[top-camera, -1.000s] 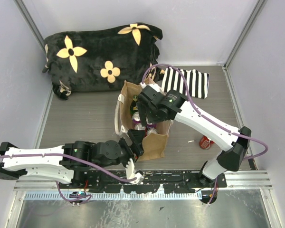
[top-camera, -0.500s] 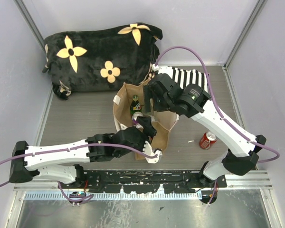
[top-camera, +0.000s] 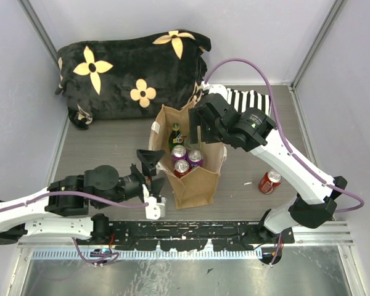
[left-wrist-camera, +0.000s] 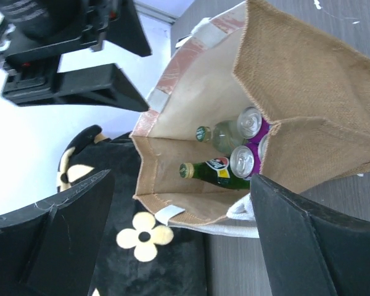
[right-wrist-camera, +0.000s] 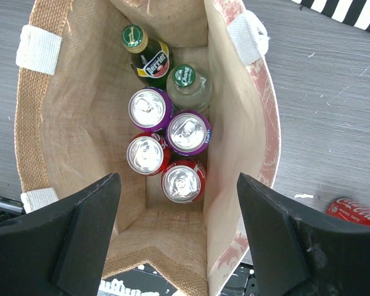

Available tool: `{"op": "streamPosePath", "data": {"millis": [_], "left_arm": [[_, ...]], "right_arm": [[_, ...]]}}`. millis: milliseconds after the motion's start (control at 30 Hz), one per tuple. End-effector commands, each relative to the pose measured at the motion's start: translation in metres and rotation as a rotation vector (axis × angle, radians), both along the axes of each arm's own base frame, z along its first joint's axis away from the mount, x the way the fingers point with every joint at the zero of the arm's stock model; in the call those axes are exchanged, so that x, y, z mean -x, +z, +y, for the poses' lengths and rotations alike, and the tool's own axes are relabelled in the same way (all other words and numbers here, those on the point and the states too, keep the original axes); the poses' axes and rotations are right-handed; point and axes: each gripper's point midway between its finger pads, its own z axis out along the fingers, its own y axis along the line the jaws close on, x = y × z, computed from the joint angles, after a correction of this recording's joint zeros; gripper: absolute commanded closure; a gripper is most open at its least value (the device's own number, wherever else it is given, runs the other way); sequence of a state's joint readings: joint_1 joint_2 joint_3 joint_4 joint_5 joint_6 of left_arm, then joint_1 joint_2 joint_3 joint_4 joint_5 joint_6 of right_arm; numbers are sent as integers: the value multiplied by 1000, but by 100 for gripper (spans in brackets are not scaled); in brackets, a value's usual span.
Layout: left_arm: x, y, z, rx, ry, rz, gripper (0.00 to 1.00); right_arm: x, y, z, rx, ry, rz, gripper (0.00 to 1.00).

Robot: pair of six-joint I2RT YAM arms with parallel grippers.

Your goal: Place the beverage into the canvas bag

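Observation:
The tan canvas bag (top-camera: 194, 185) (left-wrist-camera: 308, 80) (right-wrist-camera: 74, 111) stands upright and open mid-table. Inside it are several cans (right-wrist-camera: 182, 182) and two bottles (right-wrist-camera: 147, 55), a green one and a clear one. A red cola can (top-camera: 270, 182) (right-wrist-camera: 356, 211), one more beverage, stands upright on the table, right of the bag. My right gripper (top-camera: 205, 131) (right-wrist-camera: 179, 179) hangs open above the bag's mouth, with nothing between its fingers. My left gripper (top-camera: 152, 185) (left-wrist-camera: 182, 182) is open and empty beside the bag's left wall, looking into the mouth.
A black plush cushion with cream flowers (top-camera: 129, 68) (left-wrist-camera: 145, 234) lies at the back left. A black-and-white striped cloth (top-camera: 254, 105) (right-wrist-camera: 351, 11) lies behind the right arm. Pale walls enclose the table, and a metal rail (top-camera: 191, 237) runs along its near edge.
My left arm has drawn back from the bag's front rim to its left side. The right gripper rose out of the bag's mouth a second ago, then slowed.

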State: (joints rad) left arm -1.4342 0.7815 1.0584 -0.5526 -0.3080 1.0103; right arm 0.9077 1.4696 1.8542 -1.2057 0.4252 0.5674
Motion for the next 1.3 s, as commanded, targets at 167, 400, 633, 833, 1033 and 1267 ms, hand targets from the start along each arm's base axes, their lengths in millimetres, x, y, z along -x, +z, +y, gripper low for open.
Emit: {"op": "streamPosePath", "data": {"millis": [167, 400, 633, 833, 1033, 1267], "left_arm": [[-8, -39, -54, -44, 50, 147, 2], [-28, -50, -81, 3, 190, 393, 2], [-14, -77, -82, -63, 174, 528, 2], [25, -90, -71, -165, 32, 654, 2], [64, -99, -58, -275, -101, 784, 2], [88, -111, -41, -384, -257, 715, 2]], "right_arm": [[-13, 41, -25, -95, -101, -79, 19], [-12, 47, -47, -102, -144, -86, 19], [-9, 38, -60, -96, -155, -66, 19], [-6, 32, -73, -95, -173, -57, 19], [-5, 24, -82, -90, -190, -46, 19], [-4, 16, -88, -77, -199, -30, 19]]}}
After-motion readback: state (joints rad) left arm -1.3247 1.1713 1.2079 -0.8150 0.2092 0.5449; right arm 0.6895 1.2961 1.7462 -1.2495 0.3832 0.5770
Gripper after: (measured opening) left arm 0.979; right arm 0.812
